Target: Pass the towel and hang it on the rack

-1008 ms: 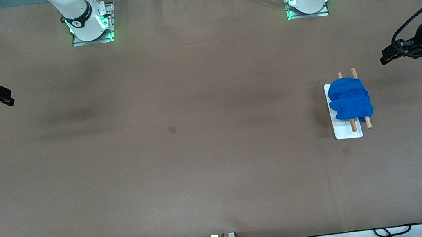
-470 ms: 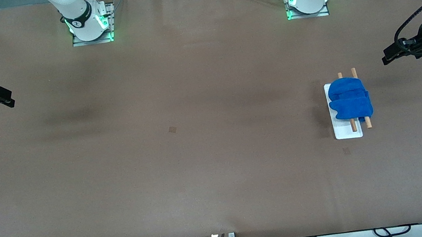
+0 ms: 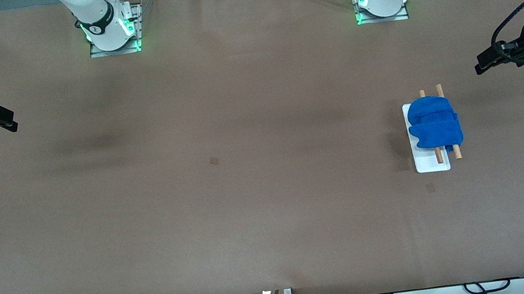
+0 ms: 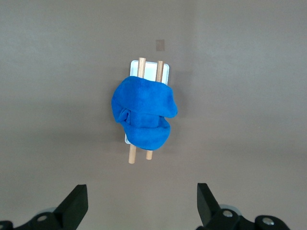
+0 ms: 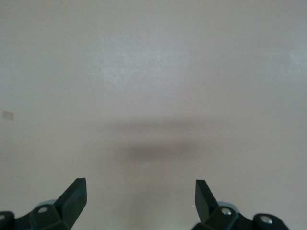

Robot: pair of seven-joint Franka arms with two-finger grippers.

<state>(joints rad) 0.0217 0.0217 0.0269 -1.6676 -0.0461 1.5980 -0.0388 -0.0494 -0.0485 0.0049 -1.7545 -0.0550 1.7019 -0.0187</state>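
Left pincer [image 3: 483, 63] hangs spread and empty over the desk [image 3: 248, 195] at its own end; right pincer [image 3: 7, 121] likewise. Towel [image 3: 434, 125] drapes the rack [image 3: 431, 164], hiding the rods' middles.

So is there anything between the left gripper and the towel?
No. In the left wrist view, only bare table lies between the open left gripper and the towel, which hangs on the rack.

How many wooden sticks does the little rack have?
2. Both wooden rods lie side by side on the rack, passing under the towel across the table's depth.
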